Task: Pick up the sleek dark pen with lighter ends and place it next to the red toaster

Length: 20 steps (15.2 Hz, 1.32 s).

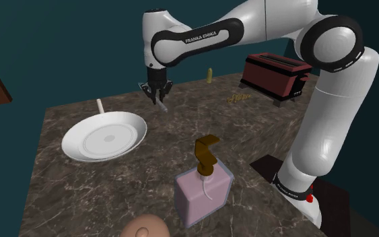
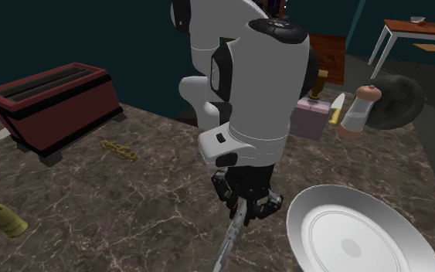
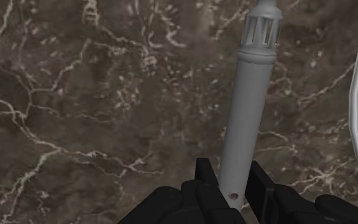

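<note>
Dark marbled stone with pale veins forms the bench (image 1: 248,134), with teal walls (image 1: 60,40) behind it. From my seat the white arm (image 1: 329,121) blocks a good deal. In the shoulder view it covers one end of the red toaster (image 1: 272,74), and in the second exterior view it hides at most one edge of the pink soap dispenser (image 2: 313,120). The white plate (image 1: 104,137) lies near the tool (image 3: 231,175) on one side, cut by the frame edge in both the wrist view and the second exterior view. The toaster stands well apart from the tool on the opposite side, so the tool hangs between the two. I read the tool as closed narrow on the pen (image 3: 250,108), which is drawn plain grey; both fingers (image 3: 260,184) press against one end of it. Its long axis runs straight out ahead of the tool, nearly in line with the fingers, with the slatted end farthest from them. In the second exterior view it slants down from the tool to the bottom edge, so I cannot tell whether that far end touches the bench.
</note>
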Tool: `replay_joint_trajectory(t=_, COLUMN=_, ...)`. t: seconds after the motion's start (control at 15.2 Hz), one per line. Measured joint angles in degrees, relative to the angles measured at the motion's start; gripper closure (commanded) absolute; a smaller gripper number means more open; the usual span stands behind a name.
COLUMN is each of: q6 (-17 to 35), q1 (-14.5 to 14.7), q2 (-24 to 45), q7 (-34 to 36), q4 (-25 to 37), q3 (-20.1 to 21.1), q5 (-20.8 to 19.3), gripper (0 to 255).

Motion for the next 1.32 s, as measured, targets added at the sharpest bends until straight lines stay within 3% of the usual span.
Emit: replay_joint_trajectory(t=1.32, q6=-15.35, q1=0.38, q2=0.75, q7=-1.22, q4=16.11, q3=0.26, q5=0.20, gripper=255)
